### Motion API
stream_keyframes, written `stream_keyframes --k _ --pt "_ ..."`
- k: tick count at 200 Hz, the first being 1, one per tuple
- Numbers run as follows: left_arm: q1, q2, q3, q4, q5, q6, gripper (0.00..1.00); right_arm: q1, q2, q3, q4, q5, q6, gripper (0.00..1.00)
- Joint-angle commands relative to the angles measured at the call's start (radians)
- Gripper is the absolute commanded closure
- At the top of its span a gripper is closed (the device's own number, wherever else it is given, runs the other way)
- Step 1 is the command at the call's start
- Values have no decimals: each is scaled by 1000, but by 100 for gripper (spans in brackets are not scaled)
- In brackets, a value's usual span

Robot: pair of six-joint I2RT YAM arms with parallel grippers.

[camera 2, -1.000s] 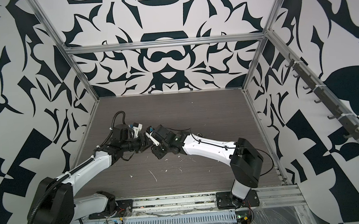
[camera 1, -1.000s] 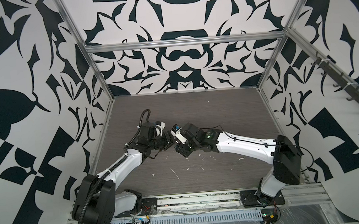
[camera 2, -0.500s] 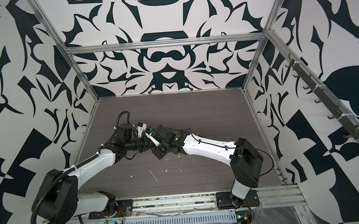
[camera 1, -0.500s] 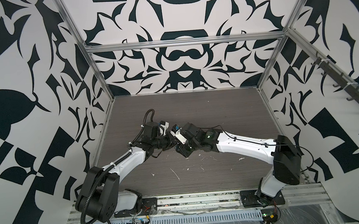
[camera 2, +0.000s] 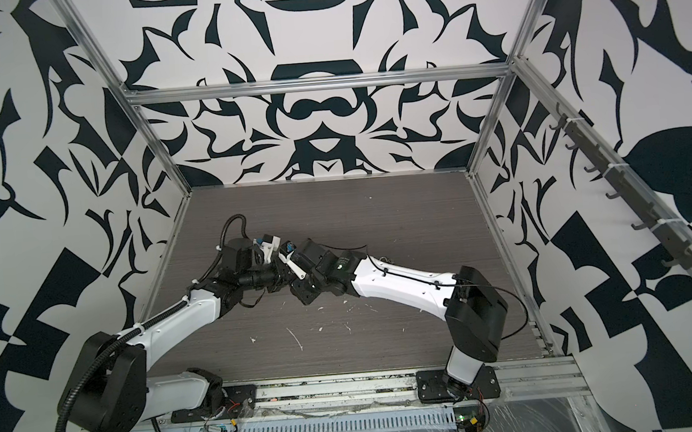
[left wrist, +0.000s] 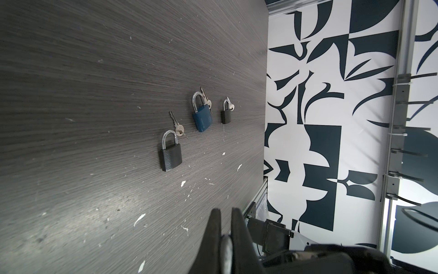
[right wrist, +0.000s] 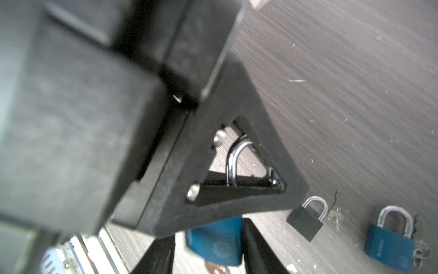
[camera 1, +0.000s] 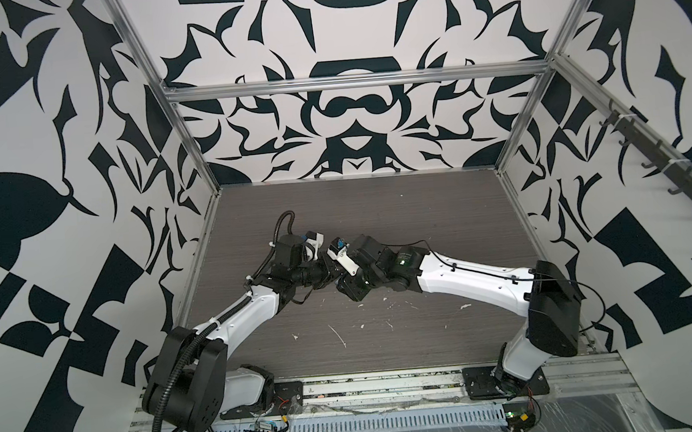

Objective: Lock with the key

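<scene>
A blue padlock (right wrist: 218, 244) hangs between the fingers of my right gripper (right wrist: 208, 234). One finger lies against its body and the other stands a small gap off, so this gripper is open. A key (right wrist: 214, 269) sticks out of the lock's underside. My left gripper (left wrist: 226, 211) is shut on a rounded silver bar, the lock's shackle (left wrist: 226, 249). The shackle (right wrist: 233, 163) also shows through the left finger's triangular opening. In both top views the left gripper (camera 1: 324, 275) (camera 2: 274, 277) and right gripper (camera 1: 338, 278) (camera 2: 288, 280) meet above mid-table, hiding the lock.
On the dark wood table (left wrist: 71, 118) lie a black padlock (left wrist: 171, 156) with a loose key (left wrist: 176, 127), a second blue padlock (left wrist: 202, 119) and a small black padlock (left wrist: 226, 115), each with a key beside it. Patterned walls enclose the table. White flecks dot its front.
My left arm reached in toward the right gripper and its jaws closed on the shackle. The right gripper's jaws have widened a little round the lock body.
</scene>
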Motion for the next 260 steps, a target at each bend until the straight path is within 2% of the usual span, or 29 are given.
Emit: stream_keyframes --k 1,32,80,118,148,195,260 --pt "-2 -90 -25 101 -54 -104 100 -28 -112 -28 94 -72 34 48" --pt "-2 -193 -35 143 -160 -222 100 -111 -232 -124 179 -203 77 46" --pt "-3 -330 -29 119 -310 -439 100 -135 -412 -220 323 -190 -36 50" --pt "-4 -372 -62 152 -347 -632 100 -137 -408 -204 400 -206 -80 52" --pt "-8 -370 -63 195 -338 -649 100 -136 -381 -208 488 -225 -50 51" --pt "-10 -364 -91 252 -349 -675 100 -137 -371 -264 612 -183 -41 51" --pt "-11 -318 -104 352 -329 -713 100 -137 -346 -286 650 -174 -39 51"
